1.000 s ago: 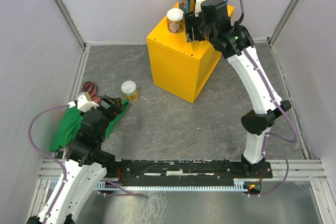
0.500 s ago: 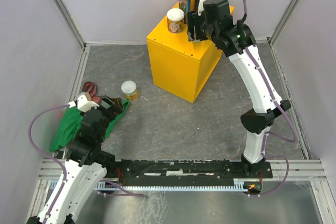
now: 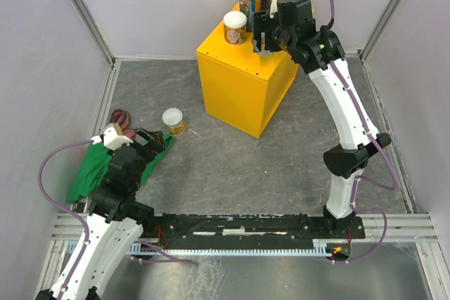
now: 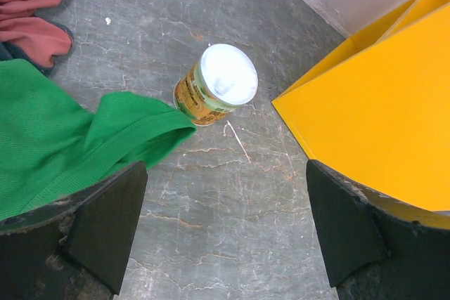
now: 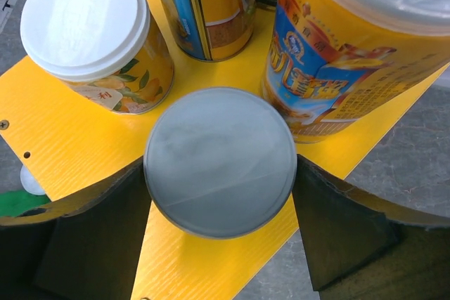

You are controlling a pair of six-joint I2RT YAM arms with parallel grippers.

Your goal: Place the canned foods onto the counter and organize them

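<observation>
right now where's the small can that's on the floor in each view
top external: small can on the floor, left of centre, by the green cloth.
left wrist: upper middle, at the cloth's tip.
right wrist: probably the pale sliver at the left edge, too little to be sure.
shared landmark: the yellow counter.

Matt yellow counter (image 5: 77,145) with fine ribbed grain, small can (image 5: 84,19) with glossy white plastic lid and shiny printed label, short can (image 5: 219,159) topped by dull grey matt lid, finely woven green cloth (image 4: 49,145), smooth stone-patterned floor (image 4: 232,201)
</observation>
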